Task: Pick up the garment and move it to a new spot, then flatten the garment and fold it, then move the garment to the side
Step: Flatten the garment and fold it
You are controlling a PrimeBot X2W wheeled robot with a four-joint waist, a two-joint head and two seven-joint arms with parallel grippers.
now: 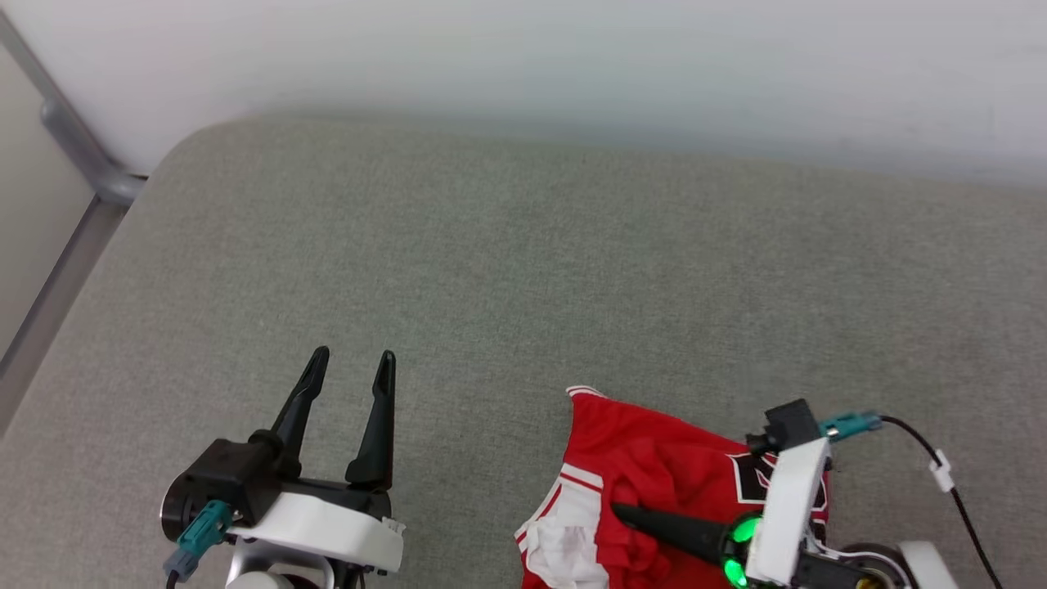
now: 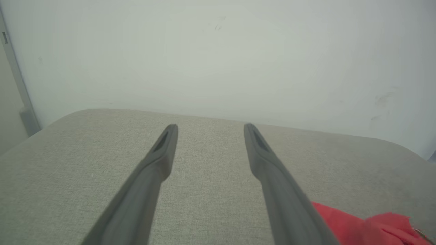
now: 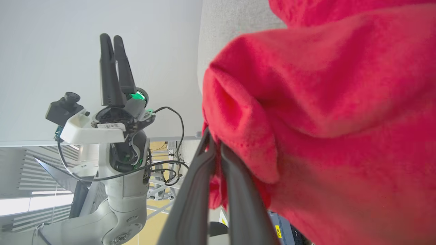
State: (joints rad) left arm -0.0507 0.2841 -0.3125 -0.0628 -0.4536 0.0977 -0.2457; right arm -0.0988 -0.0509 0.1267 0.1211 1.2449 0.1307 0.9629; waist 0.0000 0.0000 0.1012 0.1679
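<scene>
The garment (image 1: 646,458) is a crumpled red jersey with a white patch and striped trim, lying at the near right of the grey cushion (image 1: 523,270). Part of a black-and-white number shows beside my right wrist. My right gripper (image 1: 622,511) points left across the cloth. In the right wrist view its fingers (image 3: 215,144) stand close together, pinching a fold of the red garment (image 3: 323,102). My left gripper (image 1: 353,356) hovers open over bare cushion to the garment's left. Its spread fingers (image 2: 211,127) hold nothing, and a red garment corner (image 2: 357,224) shows at the lower right.
A pale wall (image 1: 572,57) runs behind the cushion's far edge. A grey metal rail (image 1: 74,131) slants down past the cushion's rounded left corner. A black cable (image 1: 941,466) trails from my right wrist. The left arm (image 3: 115,112) shows in the right wrist view.
</scene>
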